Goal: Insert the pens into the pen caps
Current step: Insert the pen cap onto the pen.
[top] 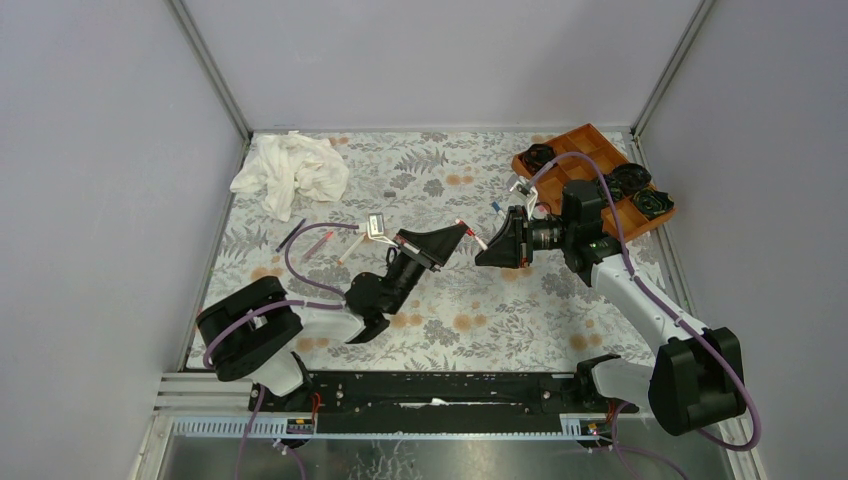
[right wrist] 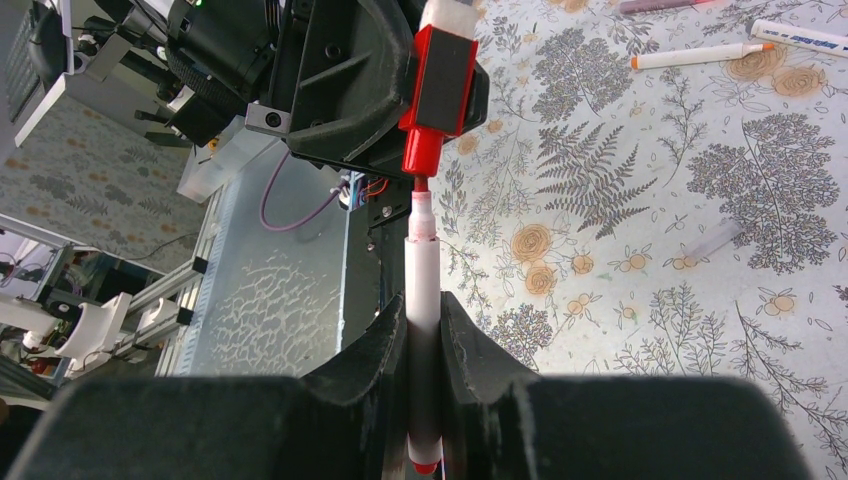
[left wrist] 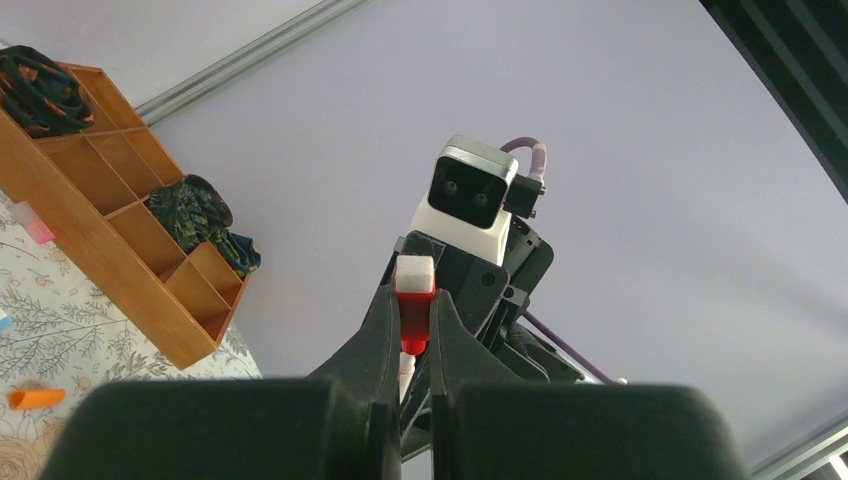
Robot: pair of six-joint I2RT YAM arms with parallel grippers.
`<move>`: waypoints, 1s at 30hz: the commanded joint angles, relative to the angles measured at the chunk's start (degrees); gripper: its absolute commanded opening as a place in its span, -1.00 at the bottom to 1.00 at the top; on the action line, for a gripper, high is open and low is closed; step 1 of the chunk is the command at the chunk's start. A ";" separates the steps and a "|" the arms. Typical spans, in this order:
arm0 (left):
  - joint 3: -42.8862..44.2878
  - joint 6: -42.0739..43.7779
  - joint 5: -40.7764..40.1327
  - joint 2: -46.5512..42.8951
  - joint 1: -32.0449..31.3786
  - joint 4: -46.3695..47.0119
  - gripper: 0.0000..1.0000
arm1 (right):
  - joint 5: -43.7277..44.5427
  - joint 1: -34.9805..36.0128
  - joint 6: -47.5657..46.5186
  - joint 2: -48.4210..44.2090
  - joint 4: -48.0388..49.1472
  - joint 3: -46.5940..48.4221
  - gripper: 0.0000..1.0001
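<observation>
The right gripper [right wrist: 425, 322] is clamped tight on a white pen [right wrist: 422, 265] in mid-air. The pen's red tip sits right at the mouth of the red cap [right wrist: 438, 85], which the left gripper [left wrist: 413, 318] pinches between nearly closed fingers. Beyond them, more pens [right wrist: 700, 55] lie loose on the flowered cloth [right wrist: 620, 200].

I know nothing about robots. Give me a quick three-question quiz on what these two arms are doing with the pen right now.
1. True or false: the left gripper pinches the short red plastic pen cap.
2. What does the right gripper clamp? A a metal spoon; B the white-barrelled marker pen; C a glass cup.
3. Fill in: the compartmented brown wooden tray sits at the floral-patterned table's far ___ corner.
Key: 1 true; 2 B; 3 right.
</observation>
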 commanded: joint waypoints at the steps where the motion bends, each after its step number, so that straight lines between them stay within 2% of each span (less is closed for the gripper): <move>1: 0.93 -0.11 1.24 1.14 -0.40 4.72 -1.00 | 0.21 0.14 0.26 -0.29 0.61 0.88 -1.00; 11: 1.27 -0.54 1.50 1.29 -0.36 4.73 -1.00 | 0.25 0.14 0.13 -0.31 0.41 0.88 -1.00; 16: 1.74 1.92 4.44 1.18 -0.38 4.37 -1.00 | 1.11 0.09 -0.15 -0.50 -0.24 1.14 -1.00; 26: 2.23 7.03 9.49 -1.06 -1.54 -4.58 -1.00 | 2.41 0.14 1.88 -1.12 1.86 0.70 -1.00; 30: 3.63 13.85 9.08 -1.55 -4.95 -9.08 -1.00 | 2.54 0.09 4.29 -1.26 4.58 -0.02 -1.00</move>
